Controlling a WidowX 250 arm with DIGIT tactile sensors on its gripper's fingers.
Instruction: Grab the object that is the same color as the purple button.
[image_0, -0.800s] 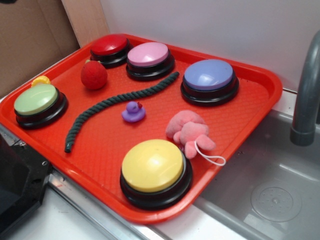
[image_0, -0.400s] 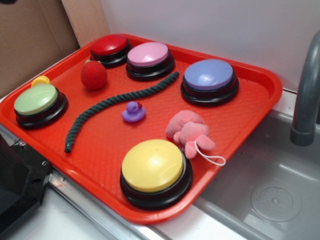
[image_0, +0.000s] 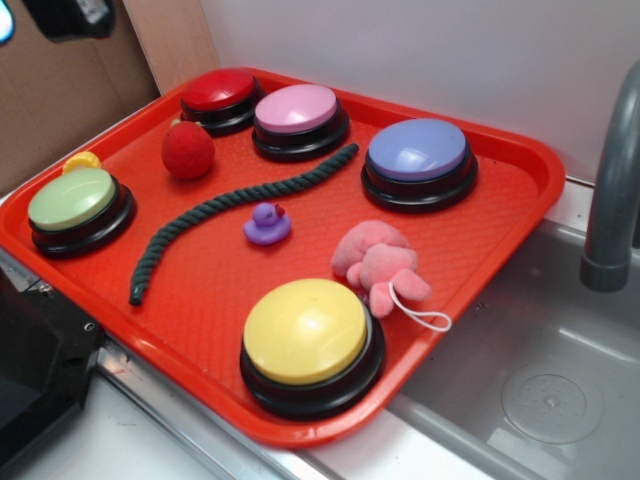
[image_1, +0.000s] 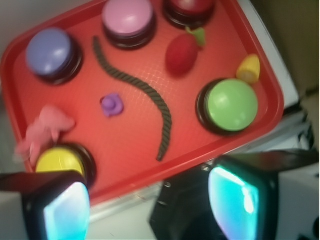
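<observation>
A tiny purple rubber duck (image_0: 267, 224) with an orange-red beak sits near the middle of the red tray (image_0: 500, 215), between the green rope and the pink plush toy. It also shows in the wrist view (image_1: 112, 104). The purple dome button (image_0: 418, 152) stands at the tray's back right; in the wrist view it (image_1: 50, 49) is at the top left. My gripper (image_1: 150, 205) is open and empty, high above the tray's front edge; its fingers (image_1: 67, 210) frame the bottom of the wrist view. Only a dark piece of it (image_0: 70, 15) shows at the exterior view's top left.
On the tray stand pink (image_0: 297, 110), red (image_0: 218, 92), green (image_0: 72, 200) and yellow (image_0: 305, 330) buttons, a red ball (image_0: 188, 150), a dark green rope (image_0: 230, 205), a pink plush toy (image_0: 380, 262) and a small yellow object (image_0: 82, 160). A sink (image_0: 540, 380) and grey faucet (image_0: 612, 190) lie to the right.
A dark part of the gripper has come into the exterior view's top left corner. Nothing on the tray has moved.
</observation>
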